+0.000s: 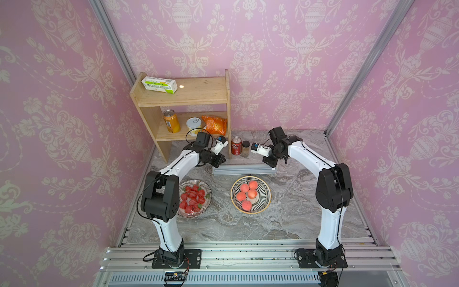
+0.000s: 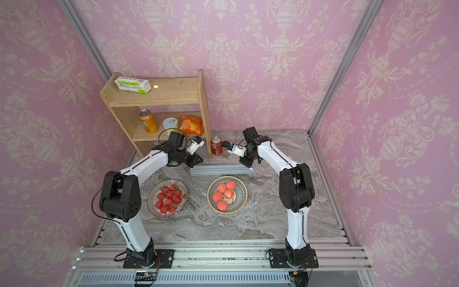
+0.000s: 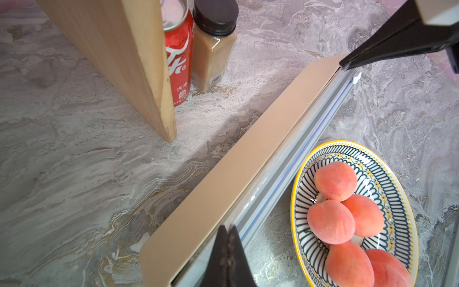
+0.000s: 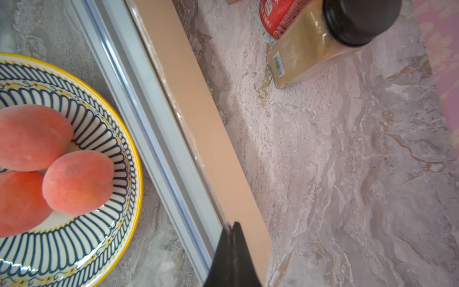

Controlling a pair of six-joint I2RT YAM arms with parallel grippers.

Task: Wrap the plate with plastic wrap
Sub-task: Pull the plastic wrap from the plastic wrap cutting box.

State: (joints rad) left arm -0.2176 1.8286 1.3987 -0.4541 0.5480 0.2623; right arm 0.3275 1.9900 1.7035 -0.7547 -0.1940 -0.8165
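Cream plastic wrap box point(image 1: 244, 170) one, plates point(image 1: 264, 196) two, peaches point(image 1: 252, 193) five

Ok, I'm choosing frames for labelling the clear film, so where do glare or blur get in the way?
In both top views a small bright spot, likely glare, sits on the wooden shelf's top board; in the left wrist view the thin clear plastic wrap is only a faint sheen beside the long cream box; in the right wrist view the black-lidded spice jar looks slightly soft.
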